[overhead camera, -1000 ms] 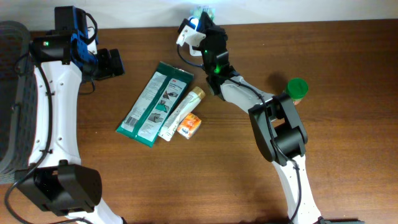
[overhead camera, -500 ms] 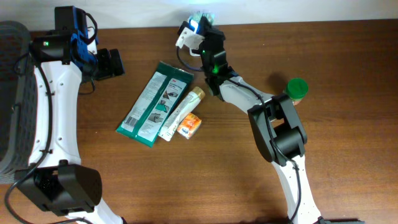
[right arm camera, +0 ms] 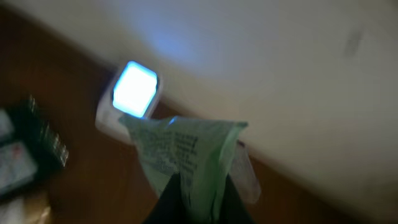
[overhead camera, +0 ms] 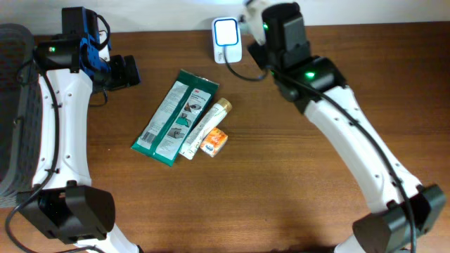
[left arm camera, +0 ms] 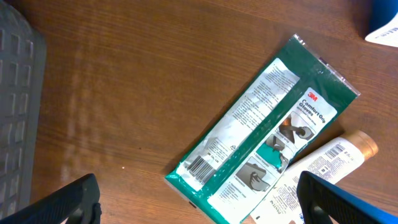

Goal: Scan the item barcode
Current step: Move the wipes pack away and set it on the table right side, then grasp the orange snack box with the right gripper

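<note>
The right gripper [right arm camera: 194,198] has its jaws clamped on a thin green packet [right arm camera: 186,146], up beside the glowing scanner [right arm camera: 134,93]. The packet looks floppy, so its barcode could miss the light. The left gripper [overhead camera: 126,70] has its jaws wide apart, empty.

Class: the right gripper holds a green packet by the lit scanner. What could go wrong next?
The right gripper pinches the pale green printed packet by one edge; it might flop or slip. Its visible print faces away from the white glowing scanner, so the barcode may not read.
</note>
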{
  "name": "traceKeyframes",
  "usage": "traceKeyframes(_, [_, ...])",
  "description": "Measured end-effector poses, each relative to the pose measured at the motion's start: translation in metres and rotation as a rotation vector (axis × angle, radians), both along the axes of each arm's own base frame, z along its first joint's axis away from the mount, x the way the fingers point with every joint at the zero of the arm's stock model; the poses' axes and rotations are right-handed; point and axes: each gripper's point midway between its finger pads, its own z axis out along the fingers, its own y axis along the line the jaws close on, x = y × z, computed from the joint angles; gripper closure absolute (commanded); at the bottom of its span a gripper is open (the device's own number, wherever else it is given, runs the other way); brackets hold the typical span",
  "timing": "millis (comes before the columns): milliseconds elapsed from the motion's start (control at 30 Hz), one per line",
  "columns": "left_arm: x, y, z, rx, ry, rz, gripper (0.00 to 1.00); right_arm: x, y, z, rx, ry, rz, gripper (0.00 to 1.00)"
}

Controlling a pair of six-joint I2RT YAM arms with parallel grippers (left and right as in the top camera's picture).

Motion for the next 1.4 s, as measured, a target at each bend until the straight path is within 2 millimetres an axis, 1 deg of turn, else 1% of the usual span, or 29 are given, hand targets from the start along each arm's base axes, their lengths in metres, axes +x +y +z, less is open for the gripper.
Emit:
traceKeyframes(33, [0.000, 0.000, 0.000, 0.000, -0.001, 0.000, 0.01, -0.015, -0.019, -0.026, 0.032, 0.125, -0.084, 0.96])
traceKeyframes(67, [0.000, 0.000, 0.000, 0.000, 0.000, 0.000, 0.01, -0.021, -0.030, -0.040, 0.043, 0.188, -0.128, 0.96])
traceKeyframes(100, [0.000, 0.000, 0.000, 0.000, 0.000, 0.000, 0.01, -0.029, -0.049, -0.061, 0.066, 0.273, -0.210, 0.96])
traceKeyframes(133, [0.000, 0.000, 0.000, 0.000, 0.000, 0.000, 0.01, -0.032, -0.055, -0.070, 0.095, 0.307, -0.259, 0.96])
traceKeyframes(167, [0.000, 0.000, 0.000, 0.000, 0.000, 0.000, 0.01, -0.040, -0.078, -0.097, 0.095, 0.410, -0.334, 0.96])
traceKeyframes(200, [0.000, 0.000, 0.000, 0.000, 0.000, 0.000, 0.01, -0.047, -0.092, -0.115, 0.112, 0.474, -0.393, 0.96])
traceKeyframes(333, [0.000, 0.000, 0.000, 0.000, 0.000, 0.000, 0.01, -0.058, -0.129, -0.156, 0.161, 0.582, -0.555, 0.96])
traceKeyframes(400, [0.000, 0.000, 0.000, 0.000, 0.000, 0.000, 0.01, -0.063, -0.146, -0.171, 0.186, 0.612, -0.635, 0.96])
traceKeyframes(433, [0.000, 0.000, 0.000, 0.000, 0.000, 0.000, 0.01, -0.064, -0.154, -0.175, 0.196, 0.615, -0.667, 0.96])
traceKeyframes(567, [0.000, 0.000, 0.000, 0.000, 0.000, 0.000, 0.01, -0.057, -0.182, -0.173, 0.203, 0.558, -0.756, 0.96])
traceKeyframes(667, [0.000, 0.000, 0.000, 0.000, 0.000, 0.000, 0.01, -0.053, -0.195, -0.171, 0.207, 0.524, -0.791, 0.96])
traceKeyframes(733, [0.000, 0.000, 0.000, 0.000, 0.000, 0.000, 0.01, -0.051, -0.198, -0.169, 0.207, 0.510, -0.797, 0.95])
traceKeyframes(767, [0.000, 0.000, 0.000, 0.000, 0.000, 0.000, 0.01, -0.049, -0.199, -0.169, 0.210, 0.500, -0.800, 0.90])
traceKeyframes(833, [0.000, 0.000, 0.000, 0.000, 0.000, 0.000, 0.01, -0.045, -0.199, -0.167, 0.216, 0.486, -0.799, 0.72])
traceKeyframes(867, [0.000, 0.000, 0.000, 0.000, 0.000, 0.000, 0.01, -0.045, -0.198, -0.167, 0.217, 0.485, -0.792, 0.56])
traceKeyframes(967, [0.000, 0.000, 0.000, 0.000, 0.000, 0.000, 0.01, -0.044, -0.192, -0.169, 0.251, 0.502, -0.772, 0.37])
traceKeyframes(1000, [0.000, 0.000, 0.000, 0.000, 0.000, 0.000, 0.01, -0.045, -0.188, -0.171, 0.269, 0.516, -0.761, 0.34])
traceKeyframes(1167, [0.000, 0.000, 0.000, 0.000, 0.000, 0.000, 0.01, -0.047, -0.173, -0.175, 0.309, 0.572, -0.684, 0.35])
traceKeyframes(1233, [0.000, 0.000, 0.000, 0.000, 0.000, 0.000, 0.01, -0.053, -0.159, -0.178, 0.336, 0.633, -0.607, 0.37])
traceKeyframes(1300, [0.000, 0.000, 0.000, 0.000, 0.000, 0.000, 0.01, -0.055, -0.137, -0.176, 0.404, 0.687, -0.504, 0.47])
traceKeyframes(1333, [0.000, 0.000, 0.000, 0.000, 0.000, 0.000, 0.01, -0.054, -0.125, -0.173, 0.445, 0.701, -0.454, 0.55])
traceKeyframes(1400, [0.000, 0.000, 0.000, 0.000, 0.000, 0.000, 0.01, -0.054, -0.087, -0.163, 0.556, 0.744, -0.314, 0.56])
